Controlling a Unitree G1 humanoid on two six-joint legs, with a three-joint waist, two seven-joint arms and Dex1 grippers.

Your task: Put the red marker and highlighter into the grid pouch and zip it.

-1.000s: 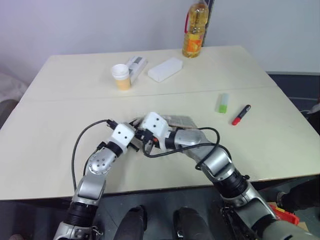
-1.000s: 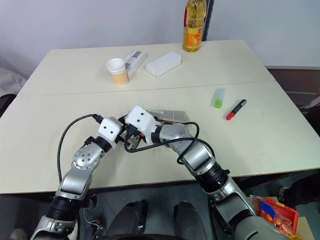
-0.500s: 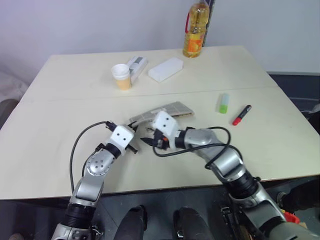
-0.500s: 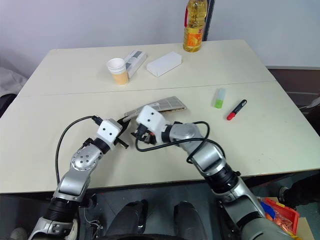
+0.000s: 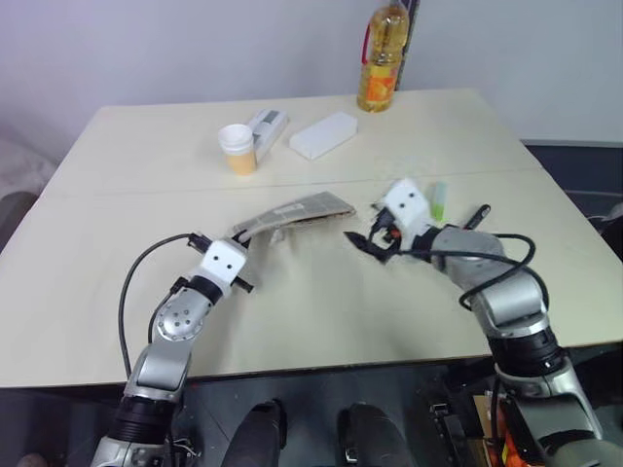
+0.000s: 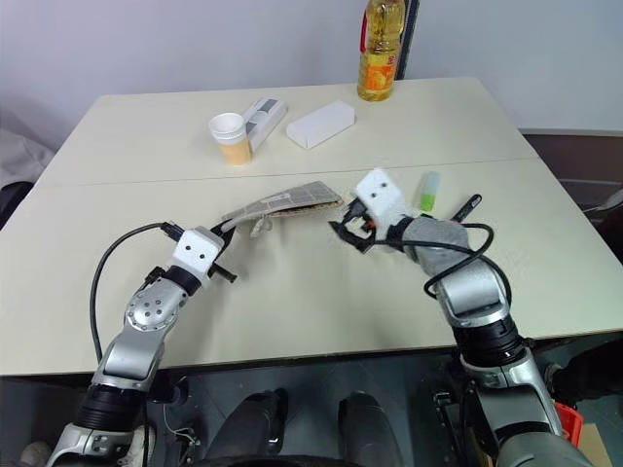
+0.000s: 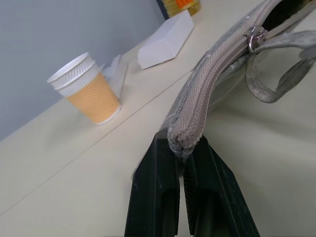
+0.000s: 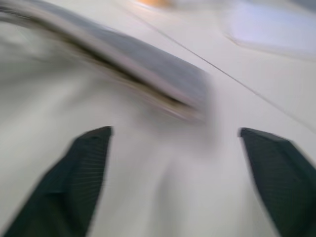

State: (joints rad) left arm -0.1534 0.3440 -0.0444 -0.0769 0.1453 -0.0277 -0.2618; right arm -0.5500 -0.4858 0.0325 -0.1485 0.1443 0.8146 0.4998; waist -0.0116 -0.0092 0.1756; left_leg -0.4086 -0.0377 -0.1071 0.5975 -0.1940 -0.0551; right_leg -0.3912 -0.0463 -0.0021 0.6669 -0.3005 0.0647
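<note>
Presently: left gripper [image 7: 183, 163] pinched tight on near corner of grid pouch [image 5: 292, 212], zipper edge up, mouth gaping toward 3 o'clock. Right gripper [image 5: 364, 244] empty, fingers [image 8: 84, 173] spread wide, just off pouch's 3 o'clock end, not touching. Highlighter [image 5: 435, 199] and red marker [image 5: 477, 216] on table [image 5: 321, 311] at 3 o'clock of pouch, behind right wrist, well apart from pouch. Paper cup [image 5: 237, 149], white box [image 5: 321, 134], oil bottle [image 5: 379, 60] toward 12 o'clock.

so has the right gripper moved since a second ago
Yes. The right gripper has swung away from the left gripper at the grid pouch, toward the highlighter, and its fingers are now open.
</note>
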